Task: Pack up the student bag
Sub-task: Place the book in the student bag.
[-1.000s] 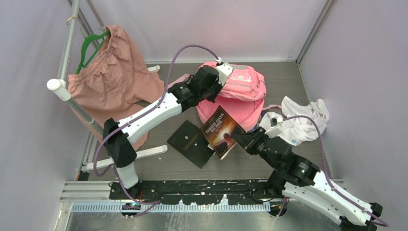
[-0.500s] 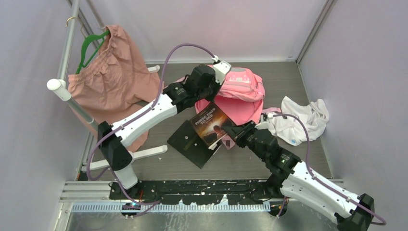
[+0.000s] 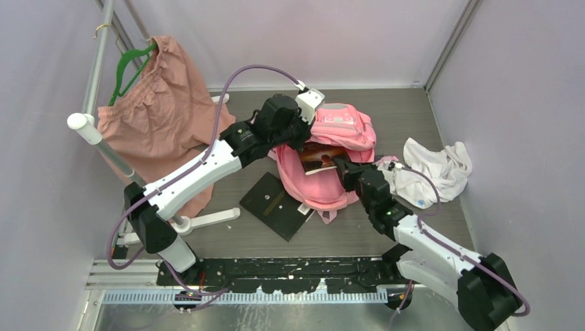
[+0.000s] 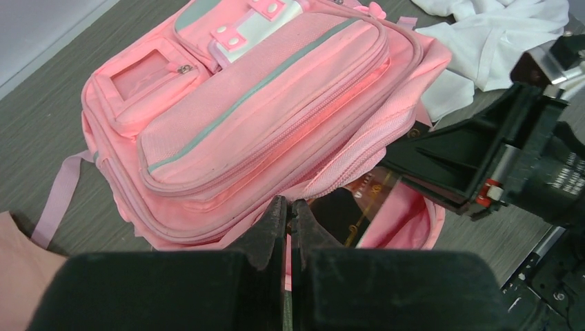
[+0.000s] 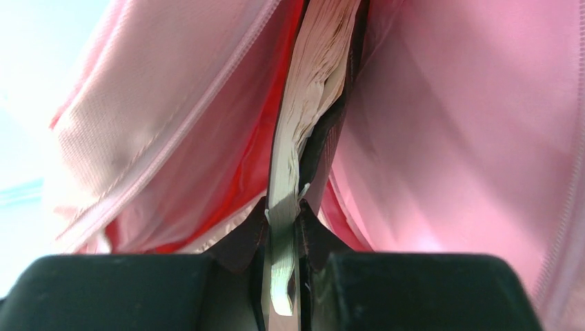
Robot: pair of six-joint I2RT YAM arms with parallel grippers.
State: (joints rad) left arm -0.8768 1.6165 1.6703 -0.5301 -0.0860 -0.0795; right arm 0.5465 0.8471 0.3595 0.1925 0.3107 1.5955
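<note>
The bright pink student bag [image 3: 341, 127] lies at the back middle of the table, also in the left wrist view [image 4: 262, 117]. My left gripper [image 3: 298, 140] is shut on the bag's opening edge [image 4: 303, 200] and holds it up. My right gripper [image 3: 339, 167] is shut on a dark-covered book [image 3: 319, 156], which sits partly inside the bag's open mouth. In the right wrist view the book's page edge [image 5: 303, 110] stands between the pink inner walls [image 5: 469, 138]. The left wrist view shows the book [image 4: 352, 207] and the right gripper [image 4: 483, 165] at the opening.
A black flat notebook [image 3: 273, 204] lies on the table left of the bag. A white cloth [image 3: 434, 171] lies at the right. A dusty-pink garment [image 3: 162, 103] hangs on a green hanger on a rack at the left.
My right gripper has carried the book down and back, from the air in front of the bag into its open mouth. My left gripper has lifted the bag's flap and shifted slightly left.
</note>
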